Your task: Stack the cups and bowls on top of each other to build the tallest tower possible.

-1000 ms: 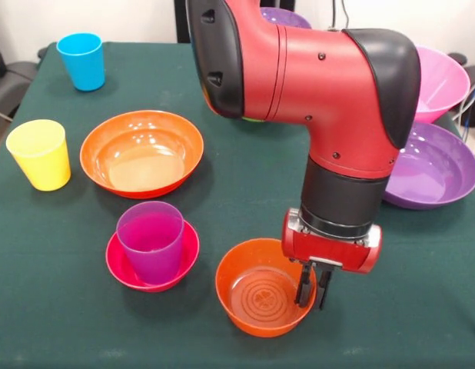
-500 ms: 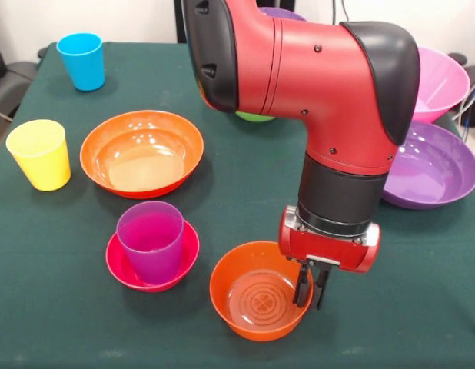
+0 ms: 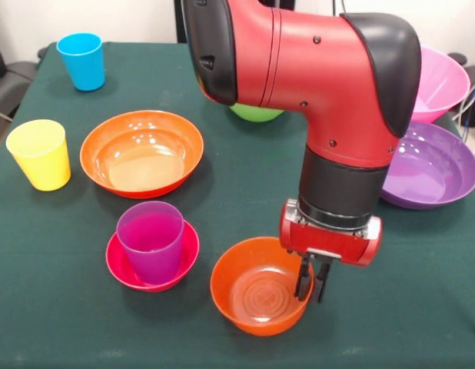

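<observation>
Small orange bowl (image 3: 259, 296) shifted left, end effector (image 3: 311, 286) gripping.

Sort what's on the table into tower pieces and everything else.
Tower pieces: blue cup, yellow cup, purple cup standing in the red bowl, wide orange bowl, small orange bowl, green bowl, purple bowl, pink bowl.

Everything else: the arm's end effector at the small orange bowl's rim; green tablecloth.
</observation>
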You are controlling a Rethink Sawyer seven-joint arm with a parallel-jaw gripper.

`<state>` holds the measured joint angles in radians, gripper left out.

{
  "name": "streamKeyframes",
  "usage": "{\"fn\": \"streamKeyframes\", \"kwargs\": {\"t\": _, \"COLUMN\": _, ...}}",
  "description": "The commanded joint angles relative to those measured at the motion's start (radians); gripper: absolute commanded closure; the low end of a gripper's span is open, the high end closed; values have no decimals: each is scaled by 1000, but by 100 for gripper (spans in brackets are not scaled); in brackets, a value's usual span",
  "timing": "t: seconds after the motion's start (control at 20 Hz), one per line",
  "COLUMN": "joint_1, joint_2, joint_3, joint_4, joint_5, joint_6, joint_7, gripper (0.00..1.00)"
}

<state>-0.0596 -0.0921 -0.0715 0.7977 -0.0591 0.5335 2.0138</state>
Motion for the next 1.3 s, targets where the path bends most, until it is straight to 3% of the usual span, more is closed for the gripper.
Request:
{"fn": "streamKeyframes", "kwargs": {"t": 0.05, "joint_1": 2, "joint_2": -121, "joint_3": 63, "joint_4": 120, "joint_5": 33, "joint_6": 141, "joint_7": 43, "gripper": 100}}
{"fn": "streamKeyframes", "kwargs": {"t": 0.3, "joint_1": 6, "joint_2": -180, "joint_3": 50, "joint_4": 121, "joint_5": 32, "joint_6": 245, "joint_7": -4, "gripper": 100}}
{"fn": "streamKeyframes", "kwargs": {"t": 0.6, "joint_1": -11, "joint_2": -201, "joint_3": 64, "joint_4": 50, "joint_5": 32, "joint_6": 388, "joint_7": -74, "gripper": 100}}
{"fn": "streamKeyframes", "kwargs": {"t": 1.05, "joint_1": -40, "joint_2": -170, "joint_3": 103, "joint_4": -138, "joint_5": 19, "joint_6": 582, "joint_7": -165, "gripper": 100}}
{"fn": "streamKeyframes", "kwargs": {"t": 1.3, "joint_1": -51, "joint_2": -156, "joint_3": 114, "joint_4": -193, "joint_5": 15, "joint_6": 641, "joint_7": -194, "gripper": 100}}
